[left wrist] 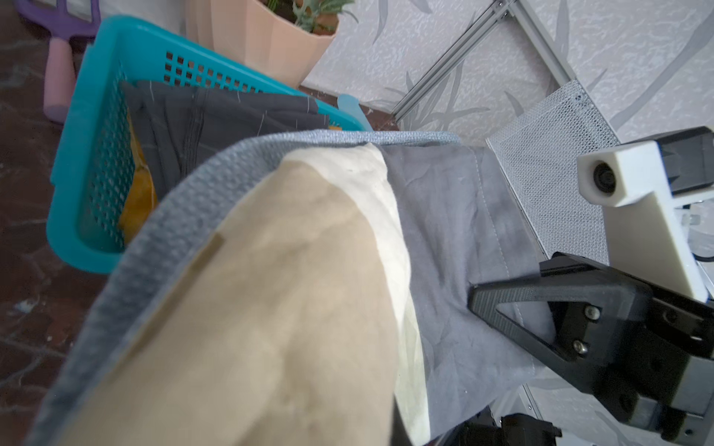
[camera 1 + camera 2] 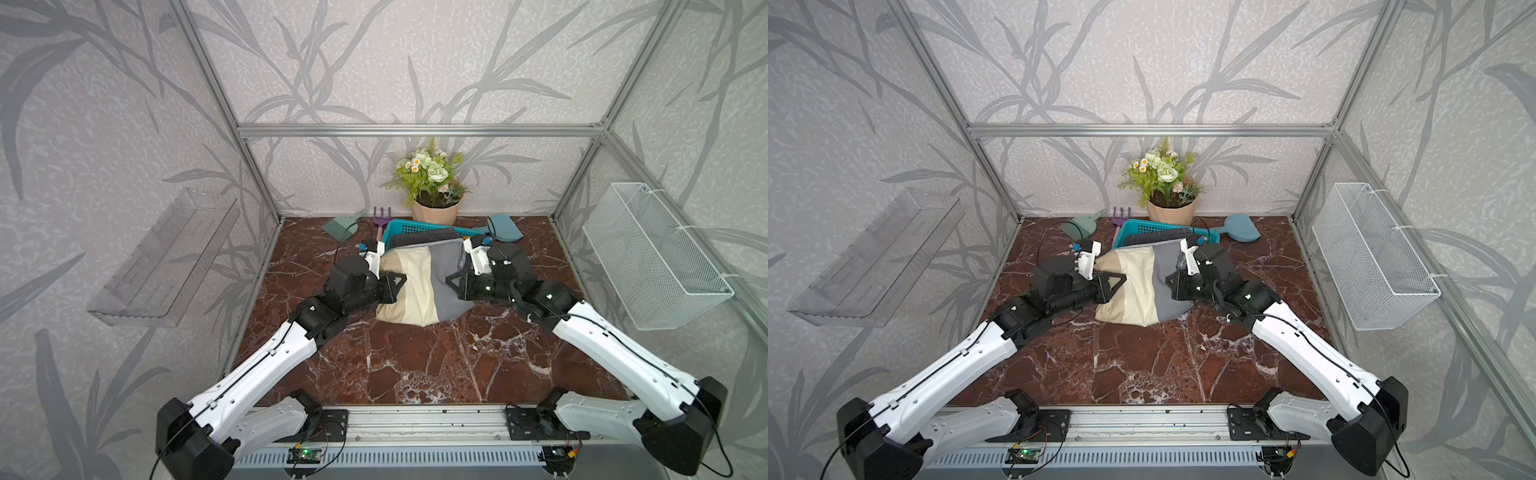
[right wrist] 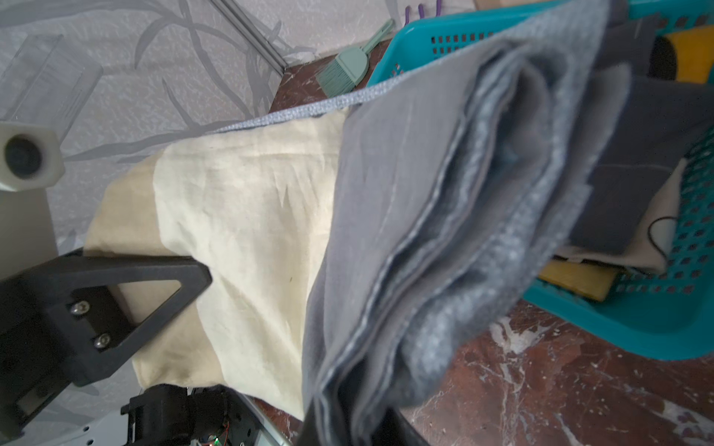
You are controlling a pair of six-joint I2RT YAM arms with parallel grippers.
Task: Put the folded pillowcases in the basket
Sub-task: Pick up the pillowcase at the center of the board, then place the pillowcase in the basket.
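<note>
The folded pillowcase (image 2: 424,286) looks soft, light, floppy — left pincer (image 2: 401,279) and right pincer (image 2: 451,281) each clamp a side edge, basket (image 2: 409,227) at 12 o'clock

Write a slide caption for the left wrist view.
The folded beige, cream and grey fabric pillowcase, held by the right gripper beside the rectangular teal perforated plastic basket.

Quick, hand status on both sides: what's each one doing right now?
Left hand: closed, gripping the cream side of the folded pillowcase.
Right hand: closed, gripping the grey side of the same pillowcase.
</note>
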